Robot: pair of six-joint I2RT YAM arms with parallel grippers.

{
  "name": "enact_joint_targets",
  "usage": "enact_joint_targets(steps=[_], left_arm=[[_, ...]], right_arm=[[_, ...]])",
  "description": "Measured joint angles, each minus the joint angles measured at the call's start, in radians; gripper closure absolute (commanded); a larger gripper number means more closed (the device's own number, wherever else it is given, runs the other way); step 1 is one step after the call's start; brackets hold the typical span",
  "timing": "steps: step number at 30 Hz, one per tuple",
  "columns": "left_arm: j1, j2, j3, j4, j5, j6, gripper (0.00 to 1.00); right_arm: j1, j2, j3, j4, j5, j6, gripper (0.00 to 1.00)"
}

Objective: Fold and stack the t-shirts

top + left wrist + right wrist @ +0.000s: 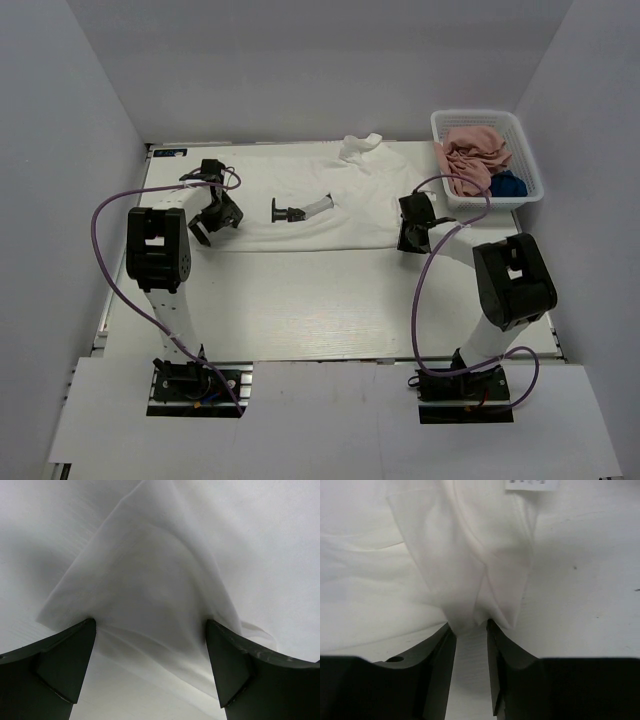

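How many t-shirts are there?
3. A white t-shirt lies spread on the table, and a pink t-shirt and a navy blue t-shirt sit bunched in the white basket at far right. More may be hidden under them.

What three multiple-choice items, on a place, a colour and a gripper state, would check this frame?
1. Where is the pink t-shirt? A at the near left; B in the basket; C at the near right.
2. What colour is the spread t-shirt? A white; B navy; C pink.
3. How is the left gripper? A shut on cloth; B open; C out of view.
1 B, it lies bunched in the basket; 2 A, it shows white on the table; 3 B, its fingers stand wide apart astride a cloth corner.
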Motion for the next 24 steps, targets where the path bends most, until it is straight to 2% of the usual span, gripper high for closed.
enact_joint_targets(steps=[3,4,5,11,18,24], left_arm=[[0.001,0.0,0.0,0.0,0.0,0.0,0.0],[0.002,0.0,0.0,0.0,0.0,0.0,0.0],[0.002,0.0,0.0,0.0,0.0,0.0,0.0],[0.003,0.0,0.0,-0.001,-0.006,0.0,0.0],[0.016,0.0,0.002,-0.01,-0.024,-0.001,0.0],[0.028,0.0,0.002,-0.011,-0.023,0.001,0.0]], right_arm=[[-0.001,0.018,0.018,-0.003,0.054,0.01,0.74],[-0.002,0.029,0.031,-0.008,0.07,0.011,0.81],[-0.003,0.04,0.044,-0.014,0.083,0.01,1.0],[-0.011,0.057,0.086,-0.072,0.169,-0.035,1.0],[-0.026,-0.016,0.092,-0.105,0.248,-0.34,1.0],[-0.023,-0.055,0.105,-0.095,0.214,-0.628,1.0]])
